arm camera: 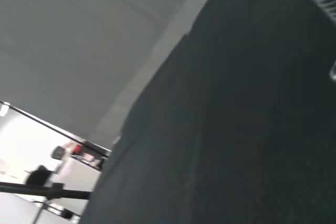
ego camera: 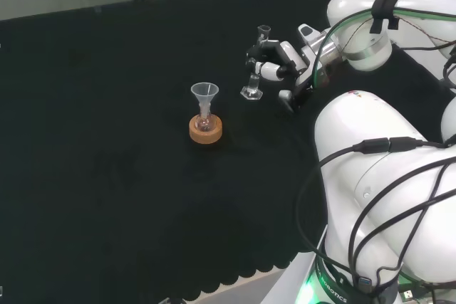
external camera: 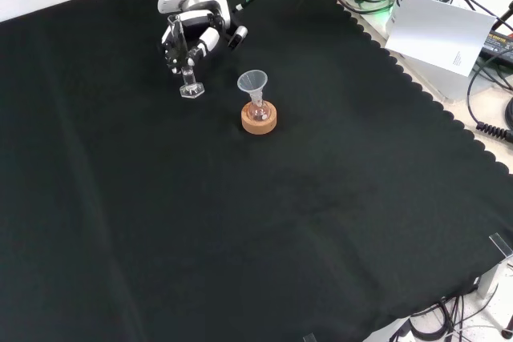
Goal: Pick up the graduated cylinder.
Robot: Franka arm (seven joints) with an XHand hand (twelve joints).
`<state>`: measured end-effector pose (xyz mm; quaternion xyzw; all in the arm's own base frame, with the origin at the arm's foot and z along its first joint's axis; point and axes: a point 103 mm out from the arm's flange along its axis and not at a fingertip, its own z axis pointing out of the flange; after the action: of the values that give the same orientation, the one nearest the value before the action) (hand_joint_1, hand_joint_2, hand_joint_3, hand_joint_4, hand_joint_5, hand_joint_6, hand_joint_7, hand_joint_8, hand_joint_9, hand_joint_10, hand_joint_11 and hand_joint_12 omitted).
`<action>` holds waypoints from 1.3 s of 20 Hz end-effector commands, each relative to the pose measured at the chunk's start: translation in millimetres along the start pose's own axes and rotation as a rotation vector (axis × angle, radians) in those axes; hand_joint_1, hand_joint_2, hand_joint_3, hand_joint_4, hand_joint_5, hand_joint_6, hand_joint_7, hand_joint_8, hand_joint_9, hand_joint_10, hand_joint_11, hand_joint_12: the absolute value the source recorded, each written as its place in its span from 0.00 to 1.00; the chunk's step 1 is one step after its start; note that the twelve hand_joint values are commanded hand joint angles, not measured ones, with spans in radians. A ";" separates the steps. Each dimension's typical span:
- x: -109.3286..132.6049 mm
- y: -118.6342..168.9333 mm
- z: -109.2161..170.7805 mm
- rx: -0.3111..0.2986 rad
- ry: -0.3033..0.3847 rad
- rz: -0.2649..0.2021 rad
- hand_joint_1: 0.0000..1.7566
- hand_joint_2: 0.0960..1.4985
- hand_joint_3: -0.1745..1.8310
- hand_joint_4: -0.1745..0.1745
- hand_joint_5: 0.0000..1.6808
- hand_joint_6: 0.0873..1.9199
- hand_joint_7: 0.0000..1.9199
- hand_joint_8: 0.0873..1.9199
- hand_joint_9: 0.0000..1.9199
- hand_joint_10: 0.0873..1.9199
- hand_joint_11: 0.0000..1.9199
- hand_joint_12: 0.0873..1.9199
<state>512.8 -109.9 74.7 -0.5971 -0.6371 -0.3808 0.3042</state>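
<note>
1. Standing upright on the black cloth (ego camera: 107,140), the graduated cylinder (ego camera: 254,76) is a slim clear tube with a wider flat foot; in the head view it is sitting to the right of a funnel (ego camera: 204,97) and slightly farther off.
2. The hand (ego camera: 274,65) is closing around the cylinder's upper half, its fingers (external camera: 178,44) curling round the tube in the front view, so it appears to be clamped on the cylinder, though the clear wall is making the exact contact hard to confirm.
3. The foot (external camera: 191,90) is looking as if it is touching the cloth or hanging just above it; the views are not settling which.
4. The funnel is sitting in a small flask (external camera: 258,113) that is resting on a cork ring (external camera: 260,122), near the cylinder but apart from it.
5. Judging from its look, the cylinder is going to handle as light, rigid, smooth and breakable; a clear polished wall is likely to slip between the fingers.
6. Taking hold around the middle to upper tube, as the hand is doing, is seeming sensible, since the foot is the weightier end and will be hanging below the grip, keeping the tube upright.
7. Lifting straight up is looking safest, because tilting toward the funnel is risking a knock against it.
</note>
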 end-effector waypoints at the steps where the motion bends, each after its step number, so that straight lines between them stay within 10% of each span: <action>1: 17.6 3.4 -16.6 0.066 -0.243 -0.005 0.71 0.73 0.09 0.00 0.57 0.52 0.51 0.51 0.67 0.07 0.59 0.40; 10: 42.7 -2.7 -37.0 0.137 -0.426 -0.035 0.72 0.71 0.09 0.00 0.61 0.47 0.55 0.46 0.72 0.03 0.61 0.38; 26: 93.7 -75.8 -51.4 0.299 -0.522 -0.039 0.73 0.70 0.08 0.00 0.63 0.43 0.57 0.42 0.75 0.00 0.63 0.36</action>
<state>457.4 -111.0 161.0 -0.6180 -0.7410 -0.1681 0.2018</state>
